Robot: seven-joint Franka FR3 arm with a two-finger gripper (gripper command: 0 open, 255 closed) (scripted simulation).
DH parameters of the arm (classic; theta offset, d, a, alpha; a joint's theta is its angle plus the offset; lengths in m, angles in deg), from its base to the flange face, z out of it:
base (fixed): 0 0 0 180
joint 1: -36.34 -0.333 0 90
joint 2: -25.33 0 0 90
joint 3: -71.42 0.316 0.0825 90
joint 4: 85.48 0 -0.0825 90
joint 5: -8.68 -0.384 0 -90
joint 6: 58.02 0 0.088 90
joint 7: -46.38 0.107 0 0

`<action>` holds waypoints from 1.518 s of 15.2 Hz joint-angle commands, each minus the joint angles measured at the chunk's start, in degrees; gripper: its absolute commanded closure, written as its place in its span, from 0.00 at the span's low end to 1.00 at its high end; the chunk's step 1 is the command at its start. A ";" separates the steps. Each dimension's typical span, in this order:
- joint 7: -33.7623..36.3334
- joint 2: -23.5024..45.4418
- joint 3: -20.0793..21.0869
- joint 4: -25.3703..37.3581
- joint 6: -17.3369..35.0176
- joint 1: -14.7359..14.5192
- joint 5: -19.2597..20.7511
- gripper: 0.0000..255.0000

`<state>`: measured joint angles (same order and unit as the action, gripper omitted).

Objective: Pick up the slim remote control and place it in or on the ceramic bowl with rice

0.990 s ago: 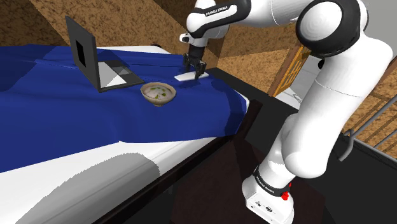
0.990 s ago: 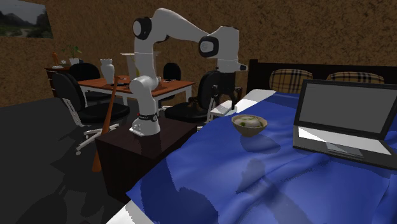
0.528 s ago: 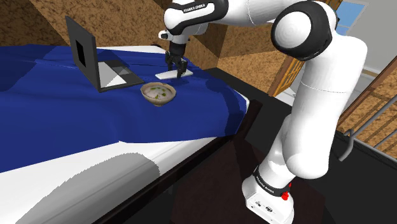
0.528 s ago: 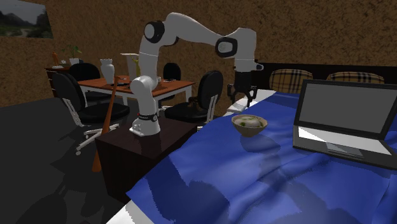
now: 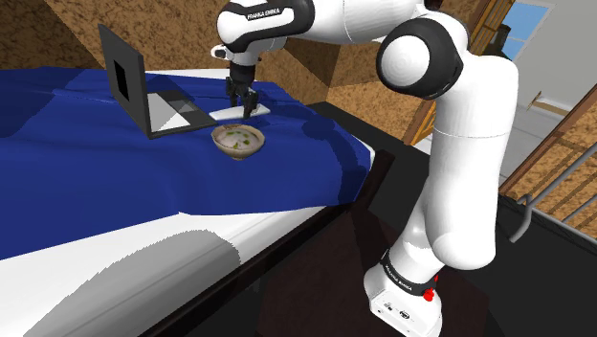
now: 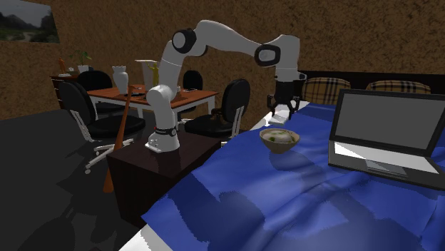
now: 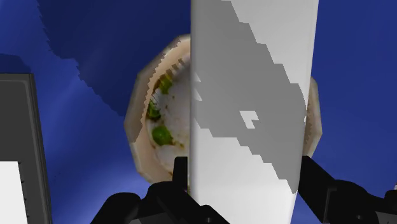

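Your biggest surface is the bed, spread with a blue blanket [image 5: 86,163] [image 6: 299,200], with a white sheet showing at the near end in the shoulder view. The white arm [image 5: 450,124] [image 6: 214,36] rises from its dark box stand [image 6: 153,175] beside the bed and reaches out over the blanket. In the second exterior view, a wooden dining table [image 6: 175,96] with black chairs sits behind the stand, and plaid pillows [image 6: 324,89] lie at the far end of the bed.

An open laptop [image 5: 143,91] [image 6: 385,132] rests on the blanket, to the left of the bowl in the shoulder view and to its right in the second exterior view. Its corner also appears beside the bowl in the wrist view.

The bowl [image 5: 237,141] [image 6: 279,140] [image 7: 143,127] stands upright on the blanket near the laptop. It is pale tan, with white rice and green bits inside.

The remote [image 5: 256,111] [image 7: 254,95] is drawn as a plain white and grey slab. You have it in the air above the bowl, and in the wrist view it crosses the bowl's opening and hides the middle of it. I cannot tell whether it touches the rim.

The gripper [image 5: 241,103] [image 6: 280,114] [image 7: 245,172] points down over the bowl's far side in the shoulder view. Its two black fingers [image 7: 181,170] are clamped on the remote's long edges, one on each side.
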<state>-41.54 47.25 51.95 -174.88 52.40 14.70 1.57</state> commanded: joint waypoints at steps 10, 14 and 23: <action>-0.53 2.52 0.56 -5.37 7.79 -0.01 -1.09 1.00; -0.53 2.52 0.56 -5.37 7.79 -0.01 -1.09 1.00; -0.53 2.52 0.55 -5.36 7.78 -0.01 -1.09 0.00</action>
<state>-42.07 49.78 52.50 -180.24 60.18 14.70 0.48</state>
